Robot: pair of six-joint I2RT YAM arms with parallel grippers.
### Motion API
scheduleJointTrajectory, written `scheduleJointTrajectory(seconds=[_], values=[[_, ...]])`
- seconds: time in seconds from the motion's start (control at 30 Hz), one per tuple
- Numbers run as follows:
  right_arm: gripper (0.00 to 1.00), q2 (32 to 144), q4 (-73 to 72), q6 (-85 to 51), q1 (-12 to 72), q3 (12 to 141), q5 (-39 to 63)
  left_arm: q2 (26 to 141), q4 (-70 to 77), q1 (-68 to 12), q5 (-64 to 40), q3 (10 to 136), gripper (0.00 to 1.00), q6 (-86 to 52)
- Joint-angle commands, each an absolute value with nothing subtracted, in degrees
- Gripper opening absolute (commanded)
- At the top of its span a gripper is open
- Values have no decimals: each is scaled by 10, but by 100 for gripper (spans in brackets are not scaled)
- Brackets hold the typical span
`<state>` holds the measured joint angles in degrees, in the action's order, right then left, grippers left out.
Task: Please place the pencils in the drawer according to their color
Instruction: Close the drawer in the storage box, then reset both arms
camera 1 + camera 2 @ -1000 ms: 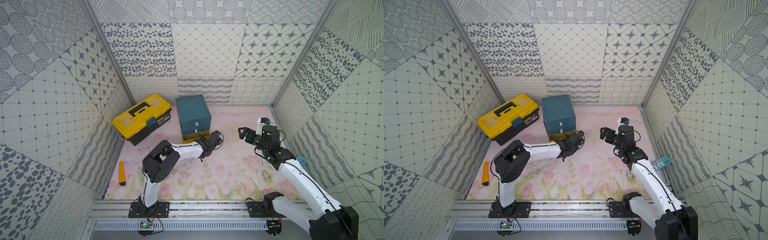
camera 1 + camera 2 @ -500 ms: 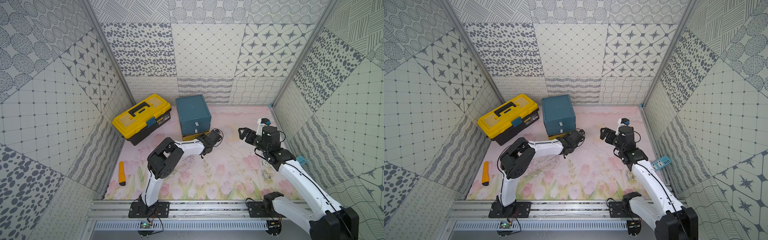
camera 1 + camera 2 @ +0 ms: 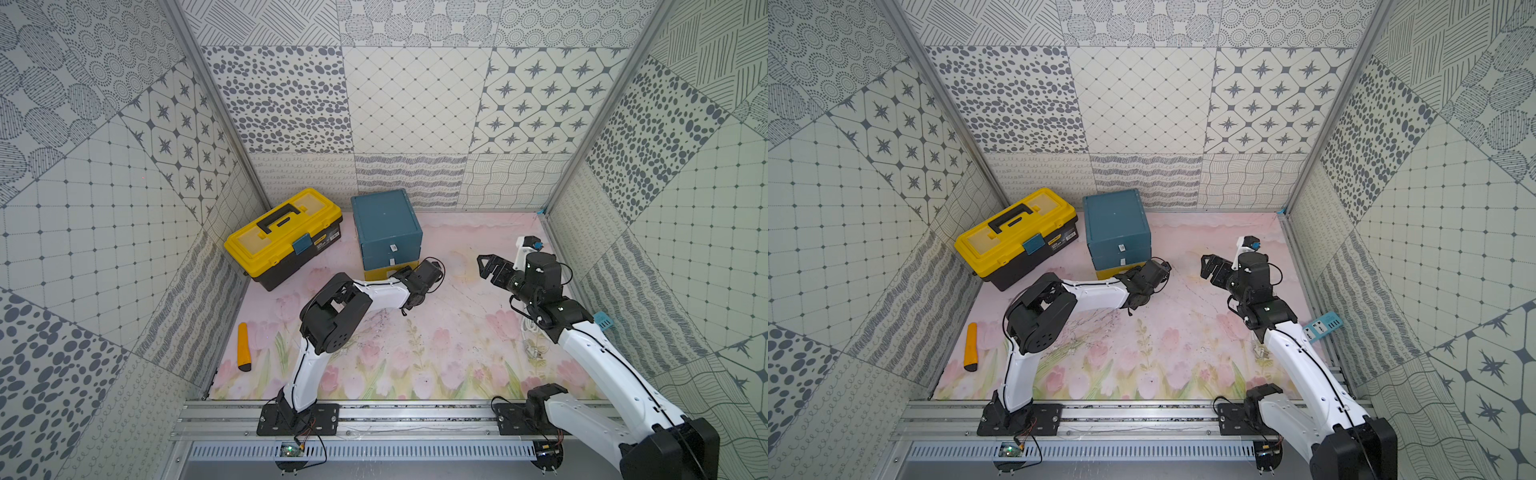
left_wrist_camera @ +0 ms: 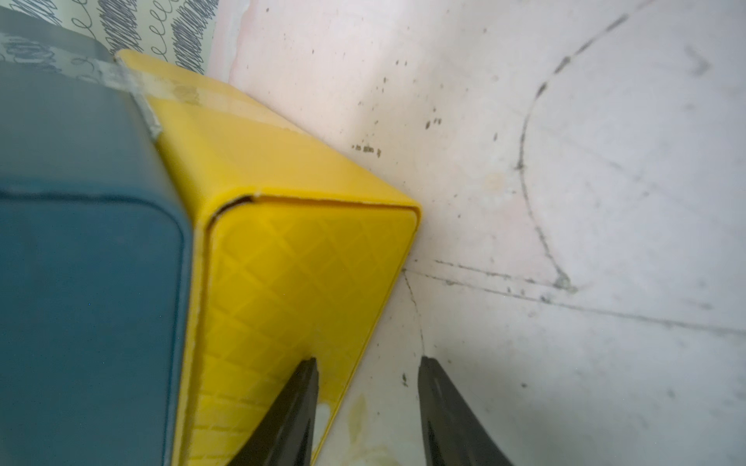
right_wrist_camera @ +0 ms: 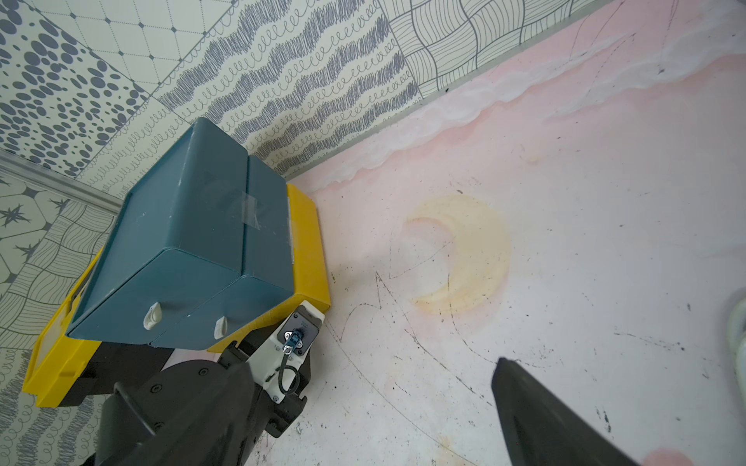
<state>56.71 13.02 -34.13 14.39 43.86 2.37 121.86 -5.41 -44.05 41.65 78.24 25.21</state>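
Observation:
The drawer (image 3: pixel 386 224) (image 3: pixel 1115 224) is a teal-blue cabinet at the back of the mat, with a yellow lowest drawer (image 4: pixel 290 274) (image 5: pixel 309 242). Both blue drawers look shut, each with a white tab (image 5: pixel 152 315). My left gripper (image 3: pixel 397 272) (image 4: pixel 367 363) is low at the yellow drawer's front right corner. Its jaws stand apart: one finger (image 4: pixel 300 395) lies over the yellow front, beside a white tab, and the other is over the mat. My right gripper (image 3: pixel 488 266) (image 5: pixel 373 363) hovers open to the right of the cabinet, holding nothing. The pencils are out of view.
A yellow-lidded black toolbox (image 3: pixel 286 237) stands left of the cabinet. An orange-yellow tool (image 3: pixel 244 347) lies by the left wall. A white cable (image 3: pixel 530 328) and a blue power strip (image 3: pixel 1323 326) sit near the right wall. Patterned walls close in three sides.
The left arm's elbow has risen and shifted back, pressing its gripper slightly closer to the yellow drawer. The right arm has stayed still.

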Motion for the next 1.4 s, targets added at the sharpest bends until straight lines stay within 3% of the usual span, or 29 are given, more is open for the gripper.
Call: scheduleJointTrajectory(seconds=[0.0, 0.27, 0.53, 0.97, 1.3, 1.37], values=[[98, 557, 105, -345, 142, 431, 24, 1224, -21, -432, 444, 792, 46, 284], [98, 555, 104, -344, 142, 429, 24, 1209, -17, -432, 435, 773, 46, 271], [98, 545, 105, -345, 142, 417, 12, 1137, -1, -461, 429, 713, 54, 256], [98, 484, 105, -336, 142, 378, -31, 908, -95, -520, 391, 613, 71, 62], [98, 430, 104, -328, 142, 332, -81, 762, -171, -475, 413, 524, 98, -40], [98, 419, 104, -327, 142, 325, -94, 729, -182, -456, 408, 503, 99, -72]])
